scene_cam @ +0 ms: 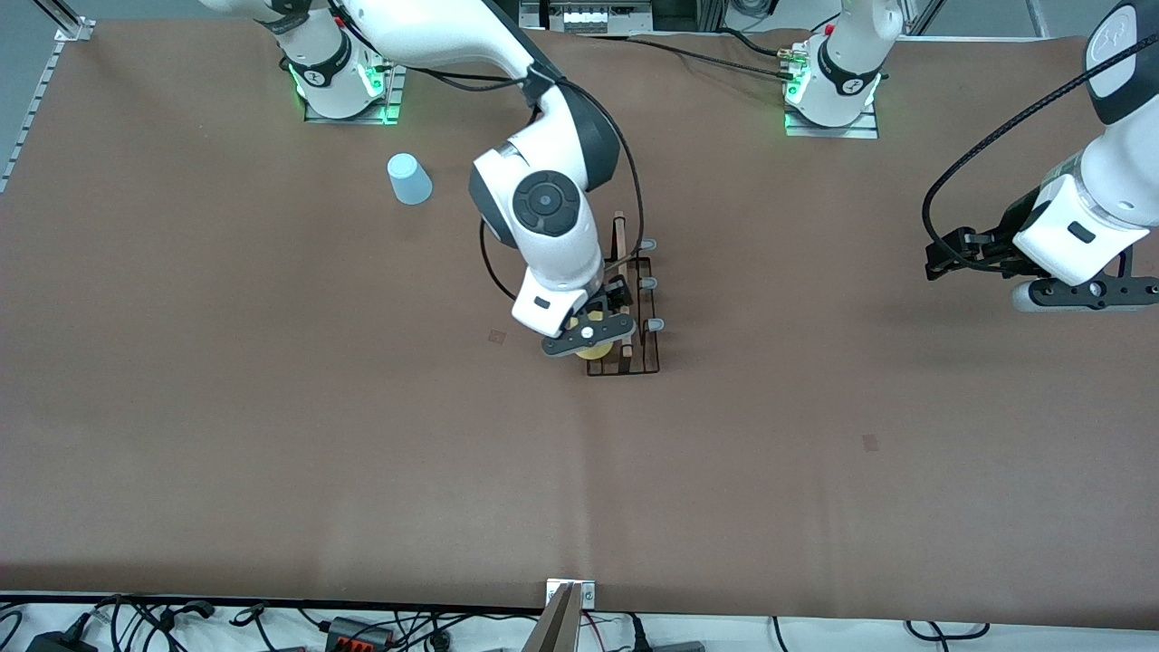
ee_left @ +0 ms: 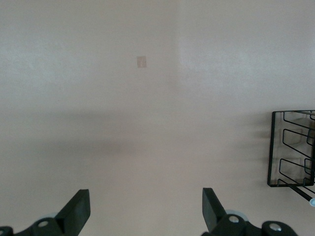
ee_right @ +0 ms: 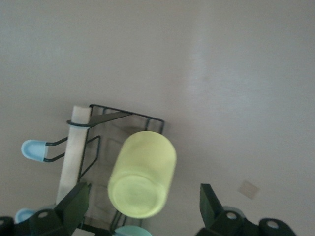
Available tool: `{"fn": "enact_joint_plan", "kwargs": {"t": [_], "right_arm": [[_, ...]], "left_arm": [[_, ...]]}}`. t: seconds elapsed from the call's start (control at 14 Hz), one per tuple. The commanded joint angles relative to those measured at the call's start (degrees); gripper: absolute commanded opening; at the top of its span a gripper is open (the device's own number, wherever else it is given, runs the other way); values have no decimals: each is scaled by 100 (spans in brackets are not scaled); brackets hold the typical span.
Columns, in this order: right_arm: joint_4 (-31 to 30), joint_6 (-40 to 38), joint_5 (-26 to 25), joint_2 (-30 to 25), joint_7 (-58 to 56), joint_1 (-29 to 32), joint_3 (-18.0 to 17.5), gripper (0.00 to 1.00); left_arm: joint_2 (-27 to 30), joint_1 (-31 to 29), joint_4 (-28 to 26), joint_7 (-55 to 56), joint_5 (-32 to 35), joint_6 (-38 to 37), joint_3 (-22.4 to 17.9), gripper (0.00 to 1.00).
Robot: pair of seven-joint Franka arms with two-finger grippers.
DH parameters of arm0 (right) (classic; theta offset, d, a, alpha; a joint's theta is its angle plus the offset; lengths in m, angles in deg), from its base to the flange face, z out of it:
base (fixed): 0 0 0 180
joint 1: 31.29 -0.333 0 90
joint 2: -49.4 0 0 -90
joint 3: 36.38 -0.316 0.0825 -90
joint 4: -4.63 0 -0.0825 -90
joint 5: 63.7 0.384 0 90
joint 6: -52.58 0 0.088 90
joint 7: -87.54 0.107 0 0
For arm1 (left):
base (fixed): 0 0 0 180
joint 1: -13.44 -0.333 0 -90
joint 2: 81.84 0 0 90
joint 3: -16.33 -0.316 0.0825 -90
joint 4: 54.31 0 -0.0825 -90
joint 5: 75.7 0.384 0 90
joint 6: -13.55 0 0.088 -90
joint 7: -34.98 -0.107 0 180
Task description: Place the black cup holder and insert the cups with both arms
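The black cup holder (scene_cam: 634, 308) stands mid-table, its wooden handle (ee_right: 74, 152) running along the top; its wire end also shows in the left wrist view (ee_left: 290, 147). A yellow cup (ee_right: 142, 174) sits tilted on the holder, base up, at the end nearer the front camera (scene_cam: 593, 351). My right gripper (ee_right: 145, 196) hovers over it (scene_cam: 589, 335), open, with the fingers (ee_right: 74, 201) apart from the cup on both sides. A pale green cup's rim (ee_right: 133, 231) peeks beside it. A light blue cup (scene_cam: 409, 178) stands upside down near the right arm's base. My left gripper (scene_cam: 937, 258) waits open and empty (ee_left: 146, 201) above the left arm's end of the table.
Grey-tipped prongs (scene_cam: 650, 283) stick out of the holder toward the left arm's end. Small square marks (scene_cam: 869, 443) dot the brown table cover. Cables and a metal bracket (scene_cam: 570, 598) line the table edge nearest the front camera.
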Motion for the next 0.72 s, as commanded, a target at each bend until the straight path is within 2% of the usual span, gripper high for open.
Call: {"fn": "enact_joint_plan", "kwargs": {"t": [0.0, 0.14, 0.29, 0.64], "right_arm": [[-56, -636, 8, -471, 87, -44, 522, 100], [-74, -1128, 17, -647, -62, 17, 1031, 100], [-101, -1542, 78, -770, -595, 236, 1348, 100], [-197, -1825, 87, -1043, -906, 922, 1367, 100]], "left_arm": [[133, 25, -90, -118, 72, -45, -39, 100], [133, 25, -90, -118, 72, -45, -48, 100], [124, 25, -90, -118, 63, -45, -65, 100], [115, 43, -90, -126, 45, -54, -118, 100]]}}
